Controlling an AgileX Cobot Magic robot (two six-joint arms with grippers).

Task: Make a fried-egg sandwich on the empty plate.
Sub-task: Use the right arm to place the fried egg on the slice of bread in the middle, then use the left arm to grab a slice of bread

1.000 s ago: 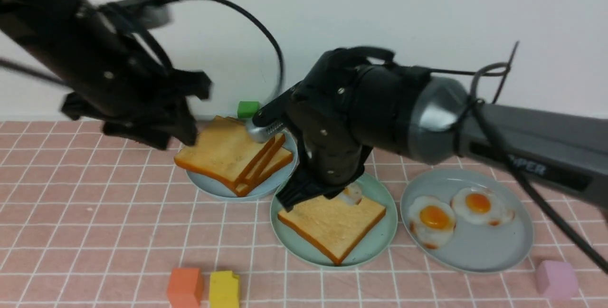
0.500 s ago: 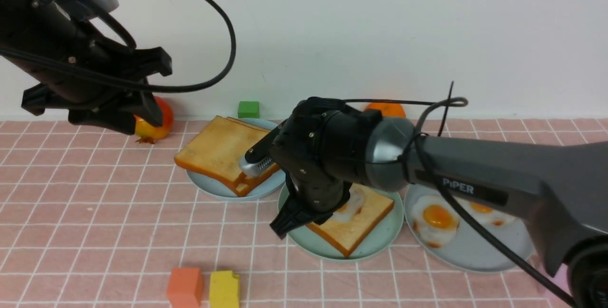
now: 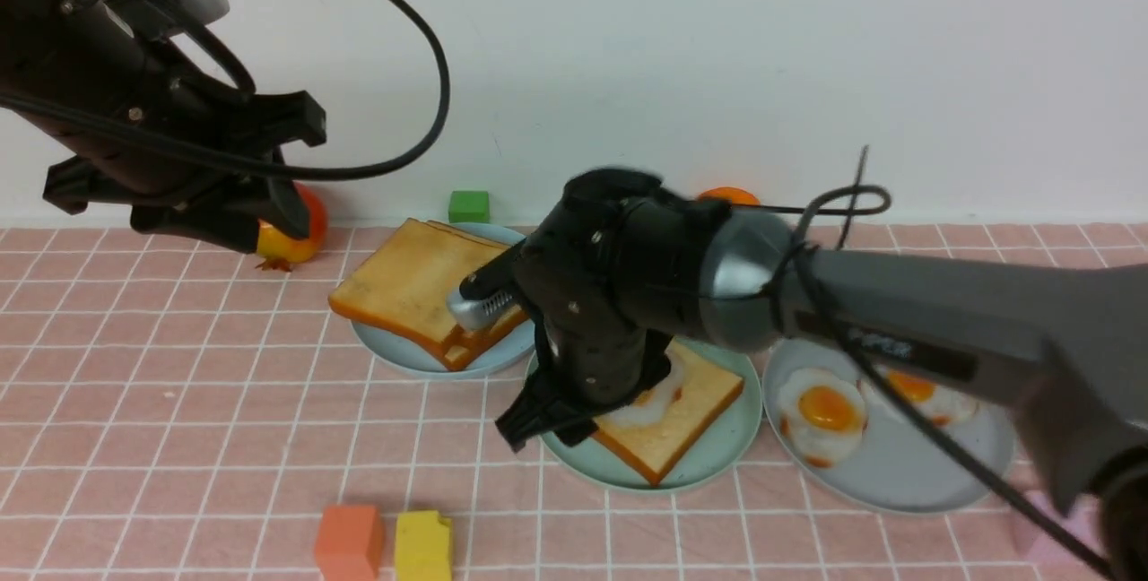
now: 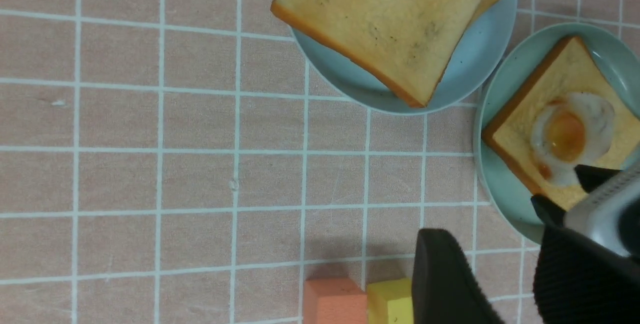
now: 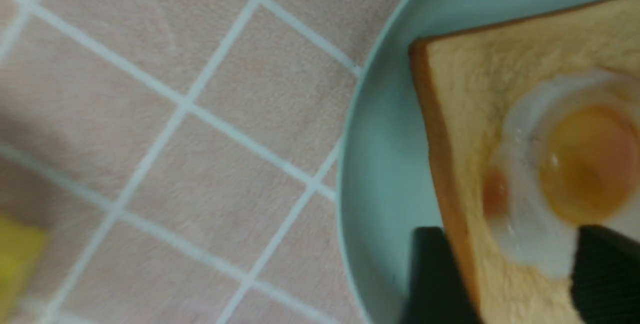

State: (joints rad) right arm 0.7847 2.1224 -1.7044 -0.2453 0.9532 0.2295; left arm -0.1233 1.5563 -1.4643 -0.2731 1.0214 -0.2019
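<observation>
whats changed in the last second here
The right gripper came down over the toast slice on the mint-green plate, laid the fried egg on it, and opened its jaws, letting go. The left gripper pulled back from the toast stack towards the robot's left, jaws open and empty. The toast stack, the two spare eggs and the blocks stayed put.

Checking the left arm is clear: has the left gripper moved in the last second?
Yes. The left gripper has drawn off to the left, from the left corner of the toast stack to in front of the fruit.
</observation>
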